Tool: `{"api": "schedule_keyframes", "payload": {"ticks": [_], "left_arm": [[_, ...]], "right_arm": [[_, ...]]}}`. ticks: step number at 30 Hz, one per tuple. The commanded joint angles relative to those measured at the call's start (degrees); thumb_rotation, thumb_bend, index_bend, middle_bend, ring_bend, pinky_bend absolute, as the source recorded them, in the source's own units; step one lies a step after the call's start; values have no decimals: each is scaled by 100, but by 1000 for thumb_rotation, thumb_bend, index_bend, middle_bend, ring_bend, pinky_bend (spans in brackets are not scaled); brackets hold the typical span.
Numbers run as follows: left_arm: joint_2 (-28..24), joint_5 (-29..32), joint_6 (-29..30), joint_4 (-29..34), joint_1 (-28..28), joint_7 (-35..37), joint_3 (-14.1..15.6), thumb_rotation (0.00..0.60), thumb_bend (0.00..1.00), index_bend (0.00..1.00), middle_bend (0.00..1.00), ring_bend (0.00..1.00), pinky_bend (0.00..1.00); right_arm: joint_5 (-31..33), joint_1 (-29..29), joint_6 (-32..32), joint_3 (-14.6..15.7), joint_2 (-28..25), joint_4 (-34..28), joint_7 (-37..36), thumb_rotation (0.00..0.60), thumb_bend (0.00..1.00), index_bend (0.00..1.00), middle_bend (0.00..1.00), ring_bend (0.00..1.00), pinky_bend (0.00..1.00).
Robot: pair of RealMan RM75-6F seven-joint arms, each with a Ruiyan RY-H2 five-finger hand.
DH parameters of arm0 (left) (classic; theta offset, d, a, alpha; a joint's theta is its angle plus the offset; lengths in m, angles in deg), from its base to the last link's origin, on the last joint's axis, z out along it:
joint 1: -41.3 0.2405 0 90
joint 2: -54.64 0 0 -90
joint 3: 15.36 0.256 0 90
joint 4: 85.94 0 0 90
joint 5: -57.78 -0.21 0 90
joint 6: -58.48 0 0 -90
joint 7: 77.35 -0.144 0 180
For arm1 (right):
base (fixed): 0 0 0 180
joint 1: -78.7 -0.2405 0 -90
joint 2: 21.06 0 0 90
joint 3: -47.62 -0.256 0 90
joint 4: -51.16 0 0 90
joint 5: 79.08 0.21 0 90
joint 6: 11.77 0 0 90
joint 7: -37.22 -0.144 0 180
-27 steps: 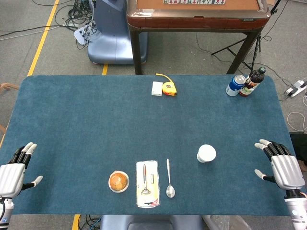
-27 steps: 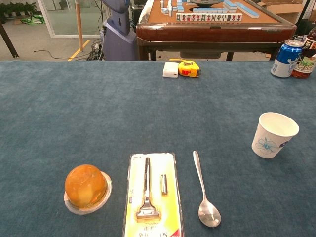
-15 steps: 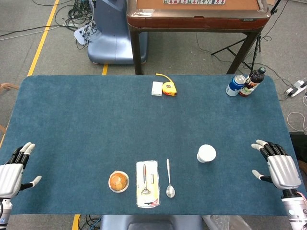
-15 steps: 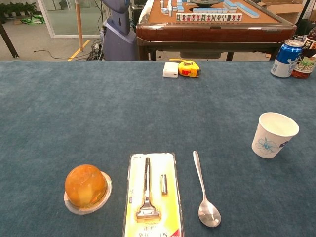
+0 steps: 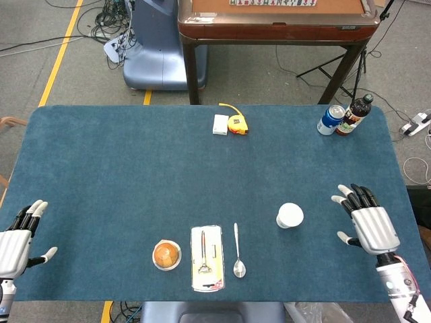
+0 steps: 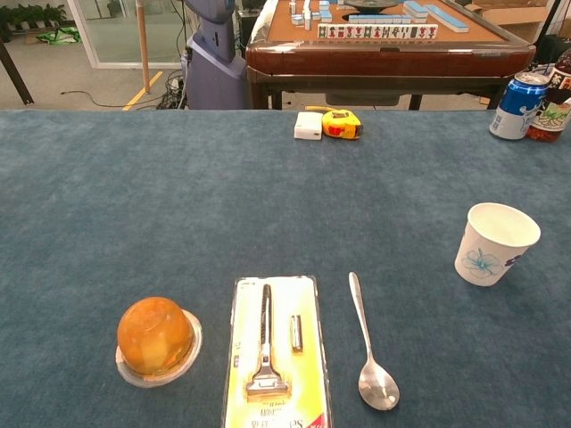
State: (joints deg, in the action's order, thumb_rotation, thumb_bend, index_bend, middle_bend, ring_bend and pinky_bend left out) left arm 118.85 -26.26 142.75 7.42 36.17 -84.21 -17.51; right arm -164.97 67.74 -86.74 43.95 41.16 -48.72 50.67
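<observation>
Cup [image 5: 289,215]: white paper cup with a blue flower print, upright on the blue table [image 5: 135,168], toward the right of the near half. You have not touched it; nothing is in or against it.
Right fingers [image 5: 355,196]: spread apart, straight, pointing away from you and slightly leftward. They hold nothing.
Right hand [image 5: 366,225]: back of the hand up, hovering over the table near the cup, to its right, with a clear gap between them. The chest view does not show it.
Left fingers [image 5: 28,213]: apart, extended forward, thumb out to the side, nothing held.
Left hand [image 5: 13,245]: at the near left edge of the table, partly cut off by the frame, well apart from every object.
Progress: by my judgement, nothing is done. No object is grasped or lifted, and your right hand only stands nearest the cup. Any contact, grip and lift are all left.
Other items: spoon [image 5: 238,252], razor pack [image 5: 207,258] and jelly cup [image 5: 166,255] lie in a row along the near edge, left of the cup. Tape measure [image 5: 237,124] and a white box [image 5: 220,124] sit at the far middle; can [image 5: 330,120] and bottle [image 5: 354,114] stand at the far right corner.
</observation>
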Motion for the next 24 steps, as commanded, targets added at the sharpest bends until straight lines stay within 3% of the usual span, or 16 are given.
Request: {"api": "schedule_keyframes", "payload": {"ticks": [1, 12, 24], "left_arm": [[-9, -14, 20, 12, 10, 8, 2, 600, 134, 39, 99, 90, 406], [-69, -3, 46, 45, 46, 125, 4, 600, 134, 43, 99, 90, 406], [-126, -1, 39, 57, 54, 280, -5, 600, 134, 69, 99, 90, 406]], "right_arm": [[189, -254, 286, -127, 15, -265, 488, 600, 0, 259, 93, 13, 84], [1215, -905, 1181, -276, 134, -680, 1743, 600, 0, 259, 9, 0, 47], [1841, -1291, 1432, -229, 621, -538, 2169, 600, 0, 240, 0, 0, 35]]}}
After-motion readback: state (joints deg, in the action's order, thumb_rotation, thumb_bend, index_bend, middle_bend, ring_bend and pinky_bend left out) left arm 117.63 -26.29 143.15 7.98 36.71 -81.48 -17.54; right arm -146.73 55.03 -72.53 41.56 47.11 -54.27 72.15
